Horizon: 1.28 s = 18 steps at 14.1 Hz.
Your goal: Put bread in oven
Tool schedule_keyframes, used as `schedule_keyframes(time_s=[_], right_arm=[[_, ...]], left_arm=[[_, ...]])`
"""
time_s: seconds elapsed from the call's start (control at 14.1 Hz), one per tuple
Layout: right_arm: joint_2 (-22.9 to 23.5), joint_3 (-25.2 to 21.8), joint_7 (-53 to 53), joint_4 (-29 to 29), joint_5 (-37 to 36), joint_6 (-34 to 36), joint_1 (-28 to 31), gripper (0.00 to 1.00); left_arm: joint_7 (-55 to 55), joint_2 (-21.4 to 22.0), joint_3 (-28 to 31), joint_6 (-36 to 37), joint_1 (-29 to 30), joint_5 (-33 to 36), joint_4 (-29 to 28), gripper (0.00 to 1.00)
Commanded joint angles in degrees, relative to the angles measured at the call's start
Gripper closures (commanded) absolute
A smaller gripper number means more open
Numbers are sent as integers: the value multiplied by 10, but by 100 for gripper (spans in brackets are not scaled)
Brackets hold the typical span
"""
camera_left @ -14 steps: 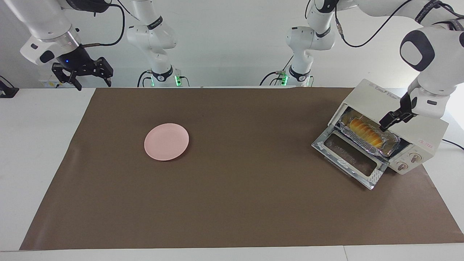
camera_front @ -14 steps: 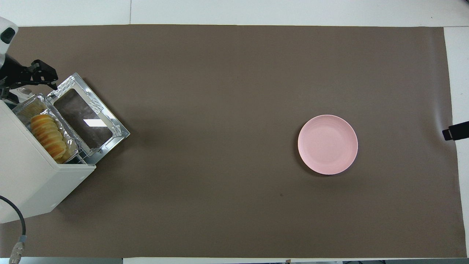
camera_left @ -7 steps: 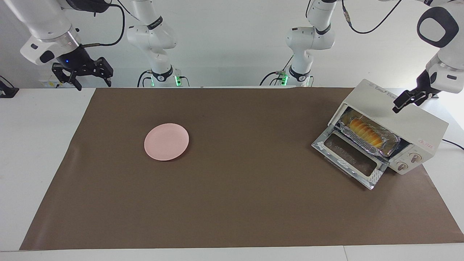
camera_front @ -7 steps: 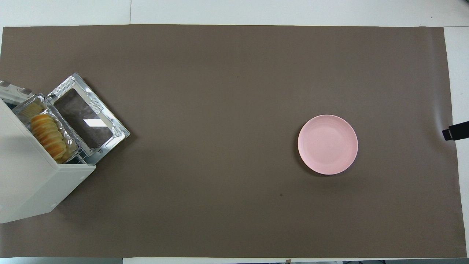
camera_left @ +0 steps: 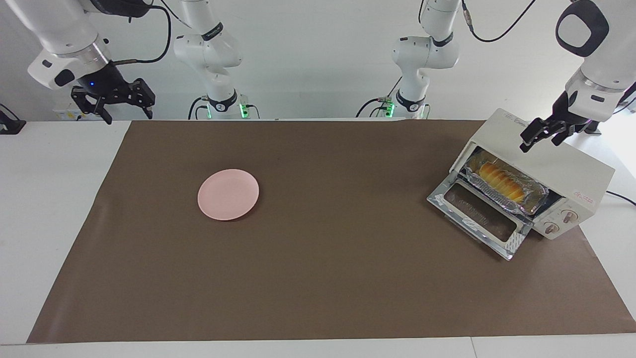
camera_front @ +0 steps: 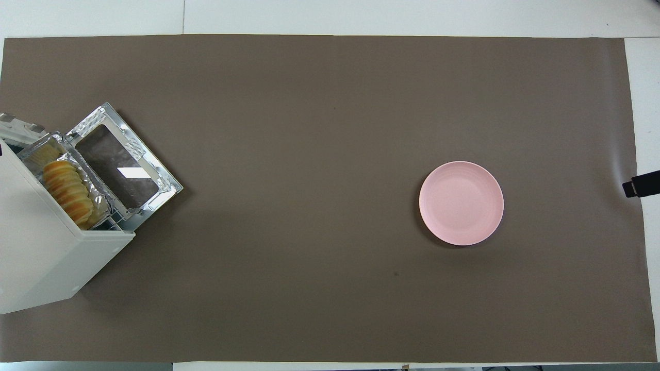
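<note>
Facing view: bread (camera_left: 501, 183) lies in the oven (camera_left: 546, 169), door down.
Left gripper (camera_left: 543, 134) over the oven and right gripper (camera_left: 113, 103) waiting, both spread, empty; closing remains.

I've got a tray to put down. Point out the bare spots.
Open brown mat lies between the pink plate and the oven, and along the edge farthest from the robots. Crowded only at the oven's lowered door, below the left end effector.
</note>
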<state>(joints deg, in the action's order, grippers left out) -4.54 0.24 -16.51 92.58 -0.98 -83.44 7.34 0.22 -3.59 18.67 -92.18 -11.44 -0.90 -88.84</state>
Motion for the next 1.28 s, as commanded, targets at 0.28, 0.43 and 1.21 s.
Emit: schedule_keyframes(time_s=[0.28, 0.43, 1.21], right_arm=[[-4, 4, 3, -1, 12, 8, 6, 0], [-4, 4, 3, -1, 12, 8, 6, 0], [-4, 4, 3, -1, 12, 8, 6, 0]], left_arm=[[4, 7, -154, 15, 119, -10, -6, 0], [5, 9, -155, 19, 113, -10, -10, 0], [8, 17, -173, 51, 106, -10, -19, 0]])
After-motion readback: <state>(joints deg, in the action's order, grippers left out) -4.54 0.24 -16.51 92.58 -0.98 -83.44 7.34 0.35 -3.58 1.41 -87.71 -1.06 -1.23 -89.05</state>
